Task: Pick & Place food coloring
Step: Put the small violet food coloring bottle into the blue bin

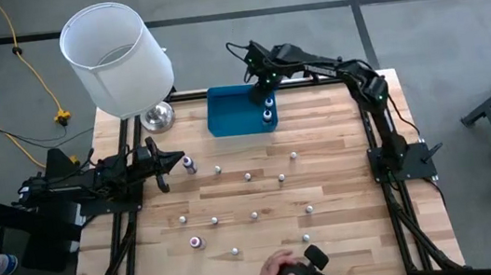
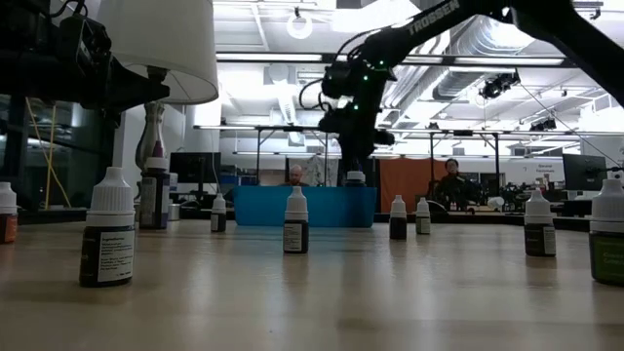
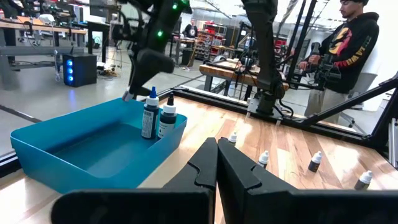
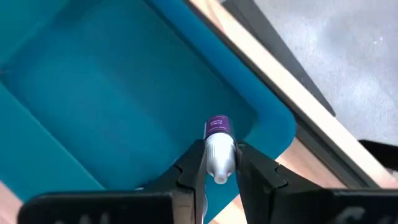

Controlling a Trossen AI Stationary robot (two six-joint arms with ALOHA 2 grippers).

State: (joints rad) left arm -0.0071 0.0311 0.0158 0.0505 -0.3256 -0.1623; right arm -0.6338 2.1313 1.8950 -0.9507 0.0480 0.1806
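Right gripper (image 4: 219,163) pinching a purple-labelled food coloring bottle (image 4: 218,147) over the blue tray (image 4: 93,106).
Its fingers sit on either side of the white cap, at the tray's corner, where two more bottles (image 3: 158,114) stand upright (one blue-capped). Left gripper (image 3: 217,163), fingers pressed together, waits at the left table (image 1: 340,145) edge; other bottles are scattered across the wood.

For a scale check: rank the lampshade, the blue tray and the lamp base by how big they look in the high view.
1. lampshade, though it stands nearer the overhead camera, which inflates it.
2. blue tray.
3. lamp base, clearly smallest.
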